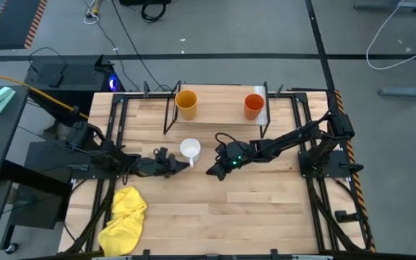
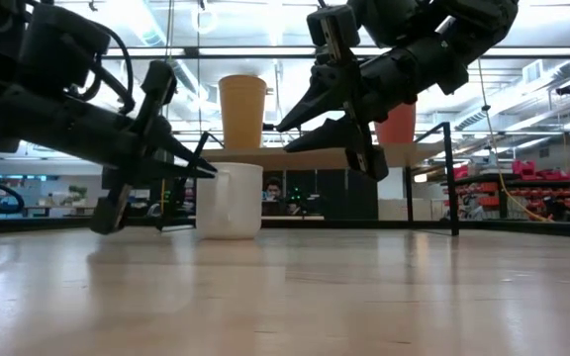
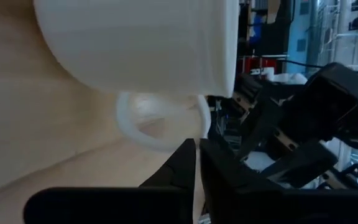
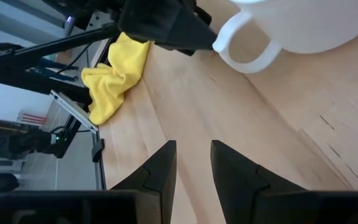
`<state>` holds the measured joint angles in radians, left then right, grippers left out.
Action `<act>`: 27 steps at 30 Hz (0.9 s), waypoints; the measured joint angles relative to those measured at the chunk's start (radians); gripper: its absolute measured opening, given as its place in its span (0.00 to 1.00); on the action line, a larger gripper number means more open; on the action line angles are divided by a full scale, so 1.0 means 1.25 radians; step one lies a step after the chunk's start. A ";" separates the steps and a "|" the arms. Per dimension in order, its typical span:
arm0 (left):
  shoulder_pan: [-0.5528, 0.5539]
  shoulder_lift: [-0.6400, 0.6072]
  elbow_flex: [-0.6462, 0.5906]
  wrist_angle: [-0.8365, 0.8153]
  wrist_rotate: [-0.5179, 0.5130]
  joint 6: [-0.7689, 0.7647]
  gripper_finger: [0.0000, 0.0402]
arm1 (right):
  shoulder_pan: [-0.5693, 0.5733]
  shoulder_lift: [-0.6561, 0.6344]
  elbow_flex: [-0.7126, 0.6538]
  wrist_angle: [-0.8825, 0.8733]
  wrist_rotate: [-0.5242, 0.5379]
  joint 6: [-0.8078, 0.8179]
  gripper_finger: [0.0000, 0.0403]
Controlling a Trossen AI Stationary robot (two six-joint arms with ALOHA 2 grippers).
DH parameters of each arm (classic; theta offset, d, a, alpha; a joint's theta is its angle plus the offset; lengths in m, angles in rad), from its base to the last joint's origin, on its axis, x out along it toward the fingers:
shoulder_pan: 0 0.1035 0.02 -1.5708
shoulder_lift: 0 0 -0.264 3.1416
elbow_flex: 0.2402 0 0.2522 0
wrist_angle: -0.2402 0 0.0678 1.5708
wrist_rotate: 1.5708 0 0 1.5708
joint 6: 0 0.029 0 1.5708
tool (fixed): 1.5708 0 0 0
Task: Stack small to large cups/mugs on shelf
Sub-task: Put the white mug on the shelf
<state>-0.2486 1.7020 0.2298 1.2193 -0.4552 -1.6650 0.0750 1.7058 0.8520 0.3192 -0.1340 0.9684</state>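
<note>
Left claw at the white mug's handle, grip uncertain

The left claw, nearly pressed together, touches the white mug handle; a thin pinch may tip it. The right claw hovers spread.

Butcher-block worktop carrying a white mug at centre and a crumpled yellow cloth near its front-left corner; the shelf is bearing a yellow-orange cup and a red-orange cup, well apart.

Glossy white mug, matt wood table, crumpled yellow cloth
</note>
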 joint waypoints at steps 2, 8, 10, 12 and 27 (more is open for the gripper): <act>0.000 0.000 0.000 0.021 -0.002 0.004 0.09 | 0.000 0.000 0.000 0.000 -0.001 0.000 0.27; -0.002 0.000 0.000 0.076 -0.003 0.080 0.09 | 0.000 0.000 0.000 0.000 -0.001 -0.002 0.27; -0.001 0.000 0.000 0.078 -0.003 0.082 0.09 | 0.000 0.000 0.000 0.000 -0.001 -0.002 0.27; -0.002 0.000 0.000 0.072 -0.003 0.084 0.08 | 0.000 0.000 0.000 0.000 -0.001 -0.002 0.27; 0.002 0.000 -0.001 0.019 -0.003 0.023 0.14 | 0.000 0.000 0.000 0.000 -0.001 -0.002 0.27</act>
<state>-0.2459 1.7020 0.2283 1.2430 -0.4587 -1.6368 0.0750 1.7061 0.8520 0.3187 -0.1356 0.9657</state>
